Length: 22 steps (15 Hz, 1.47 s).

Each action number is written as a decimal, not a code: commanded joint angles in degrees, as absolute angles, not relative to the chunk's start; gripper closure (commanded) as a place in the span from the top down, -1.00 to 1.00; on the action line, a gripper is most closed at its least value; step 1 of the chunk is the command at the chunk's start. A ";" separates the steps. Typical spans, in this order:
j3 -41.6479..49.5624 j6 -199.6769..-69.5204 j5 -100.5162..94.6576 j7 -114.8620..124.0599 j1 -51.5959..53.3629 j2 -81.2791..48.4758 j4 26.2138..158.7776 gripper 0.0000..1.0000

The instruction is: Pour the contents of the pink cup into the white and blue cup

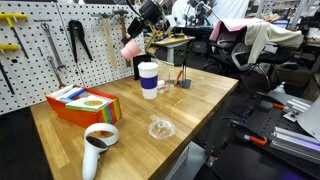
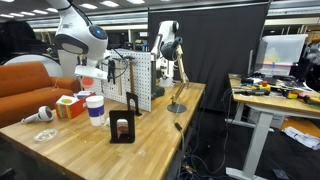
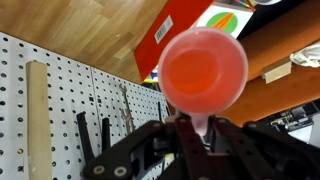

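1. My gripper (image 3: pixel 203 128) is closed on the pink cup (image 3: pixel 203 68), jaws pressed against a narrow part of it. A round end of the cup faces my wrist camera.
2. In an exterior view the pink cup (image 1: pixel 130 47) hangs tilted in the air just above the white and blue cup (image 1: pixel 148 79), not touching it.
3. The white and blue cup stands upright on the wooden table (image 1: pixel 205 95).
4. An orange box (image 1: pixel 85 104) lies near that cup, with a clear glass dish (image 1: pixel 161 128) also near it.
5. A pegboard (image 1: pixel 60 40) rises behind the cup.
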<state>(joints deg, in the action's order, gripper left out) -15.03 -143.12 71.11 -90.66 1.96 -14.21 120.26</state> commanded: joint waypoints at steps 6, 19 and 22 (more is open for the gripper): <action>-11.94 -138.32 77.91 -94.84 3.71 -14.27 119.67 -0.92; -8.33 -136.99 81.57 -96.56 3.49 -15.02 119.85 -0.92; -8.19 -136.19 83.28 -96.85 3.32 -15.23 119.96 -0.92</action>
<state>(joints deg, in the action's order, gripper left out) -9.24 -138.44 80.12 -94.33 3.07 -15.09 120.29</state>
